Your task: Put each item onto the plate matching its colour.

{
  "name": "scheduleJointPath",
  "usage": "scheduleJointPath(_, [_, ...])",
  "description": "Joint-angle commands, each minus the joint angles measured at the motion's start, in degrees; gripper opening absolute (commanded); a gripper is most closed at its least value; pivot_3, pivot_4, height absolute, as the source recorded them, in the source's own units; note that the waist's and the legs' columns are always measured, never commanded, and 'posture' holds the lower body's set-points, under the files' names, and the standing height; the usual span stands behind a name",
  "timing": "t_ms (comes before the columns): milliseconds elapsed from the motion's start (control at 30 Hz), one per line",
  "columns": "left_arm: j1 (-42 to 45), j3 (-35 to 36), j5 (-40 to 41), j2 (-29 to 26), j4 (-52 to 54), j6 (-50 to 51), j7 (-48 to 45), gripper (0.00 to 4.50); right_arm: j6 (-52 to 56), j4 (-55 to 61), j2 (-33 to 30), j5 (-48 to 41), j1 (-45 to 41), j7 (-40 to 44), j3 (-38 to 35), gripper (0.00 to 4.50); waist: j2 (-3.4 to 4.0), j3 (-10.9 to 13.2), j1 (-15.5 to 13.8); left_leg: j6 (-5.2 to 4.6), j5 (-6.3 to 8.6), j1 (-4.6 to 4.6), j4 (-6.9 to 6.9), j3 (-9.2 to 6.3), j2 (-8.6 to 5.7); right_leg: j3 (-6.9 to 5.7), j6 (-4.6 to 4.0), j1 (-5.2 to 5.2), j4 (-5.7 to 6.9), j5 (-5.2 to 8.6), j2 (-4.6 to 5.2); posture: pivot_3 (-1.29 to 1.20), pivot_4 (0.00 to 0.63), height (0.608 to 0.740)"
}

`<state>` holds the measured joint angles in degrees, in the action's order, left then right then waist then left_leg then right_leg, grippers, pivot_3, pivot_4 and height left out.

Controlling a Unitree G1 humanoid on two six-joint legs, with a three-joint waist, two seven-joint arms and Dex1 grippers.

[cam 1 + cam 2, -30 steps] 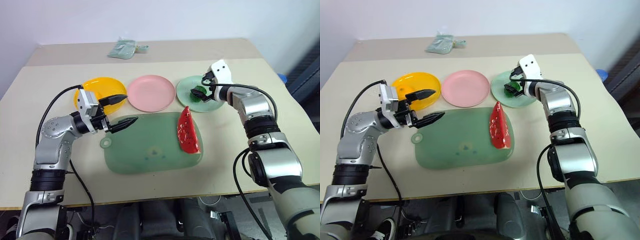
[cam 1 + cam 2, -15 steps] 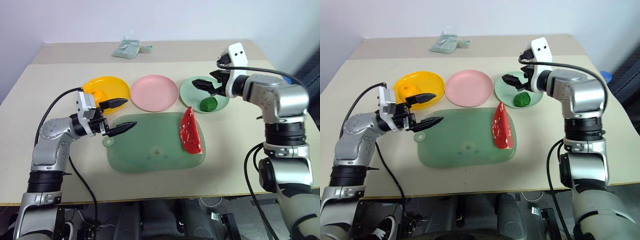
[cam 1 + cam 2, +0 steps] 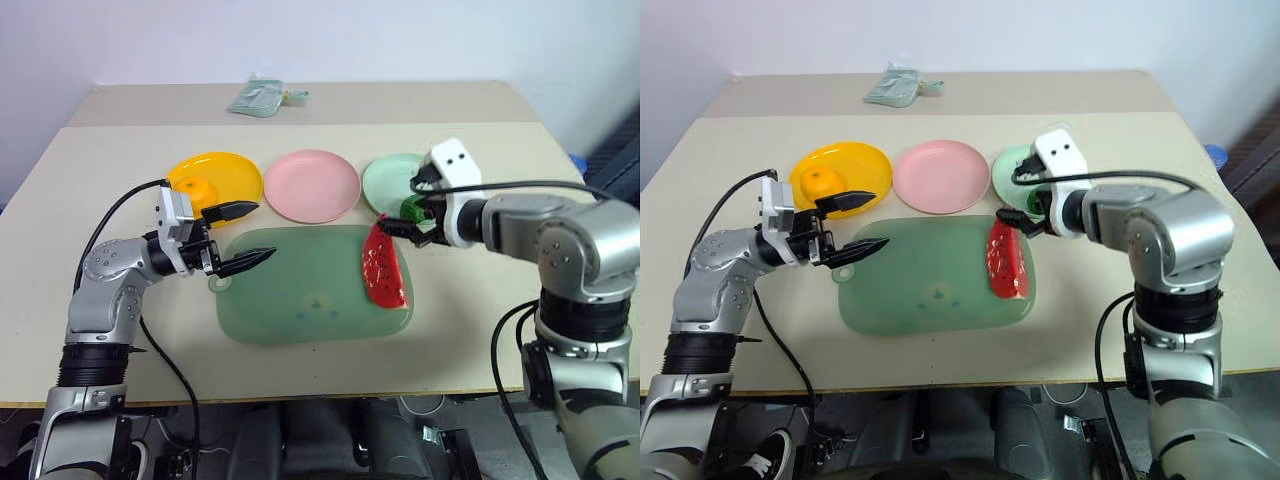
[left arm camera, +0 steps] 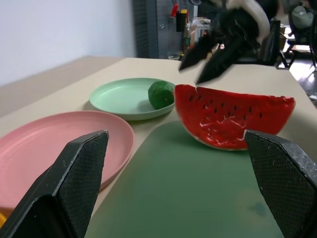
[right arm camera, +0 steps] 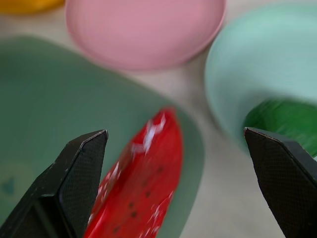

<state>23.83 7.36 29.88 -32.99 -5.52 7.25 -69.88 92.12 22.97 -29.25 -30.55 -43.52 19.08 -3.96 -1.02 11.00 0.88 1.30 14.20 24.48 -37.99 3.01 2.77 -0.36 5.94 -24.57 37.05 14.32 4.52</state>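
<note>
Beige table point(image 3: 300, 115) meets a white wall point(image 3: 300, 35) behind.

No readable text, label or number anywhere.

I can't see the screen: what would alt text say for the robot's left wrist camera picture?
A red watermelon wedge lies on a green mat, with the open right gripper poised just above it. Behind stands a mint green plate holding a dark green lump, beside a pink plate. The left gripper frames the foreground, its two black fingers wide apart.
</note>
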Motion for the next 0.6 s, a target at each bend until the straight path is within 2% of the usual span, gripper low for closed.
scheduleJointPath(33, [0.88, 0.52, 0.91, 0.07, 0.9, -0.11, 0.11, 4.5, 0.38, 1.91, 2.06, -5.1, 0.11, -3.84, -3.18, 4.49, 0.0, 0.0, 0.11, 0.0, 0.0, 0.0, 0.0, 0.0, 0.01, 0.0, 0.0, 0.0, 0.0, 0.0, 0.0, 0.0, 0.15, 0.74])
scheduleJointPath(400, [0.07, 0.76, 0.84, -0.09, 1.8, -0.12, 0.35, 4.5, 0.38, 3.37, 1.82, -18.45, 5.03, -14.49, -0.76, 4.49, -0.01, -0.01, -0.07, 0.0, 0.0, 0.0, 0.0, -0.02, 0.01, 0.0, 0.0, 0.02, -0.01, 0.0, 0.0, 0.0, 0.15, 0.74])
scheduleJointPath(467, [0.03, 0.73, 0.76, -0.03, 1.89, -0.25, 0.45, 4.5, 0.38, 4.48, -0.76, -17.3, 5.38, -15.0, 2.47, 4.49, -0.01, -0.01, -0.05, -0.01, 0.0, 0.01, 0.0, -0.01, 0.0, 0.0, 0.0, 0.02, -0.02, 0.0, 0.0, 0.0, 0.15, 0.74])
scheduleJointPath(600, [-0.02, 0.64, 0.82, 0.06, 2.17, -0.02, 0.74, 4.5, 0.38, 4.73, -1.38, -19.03, 6.22, -15.27, 3.42, 4.49, -0.02, -0.01, -0.08, -0.01, 0.0, 0.01, 0.0, -0.02, 0.0, 0.0, 0.0, 0.02, -0.03, 0.0, 0.01, 0.0, 0.15, 0.74])
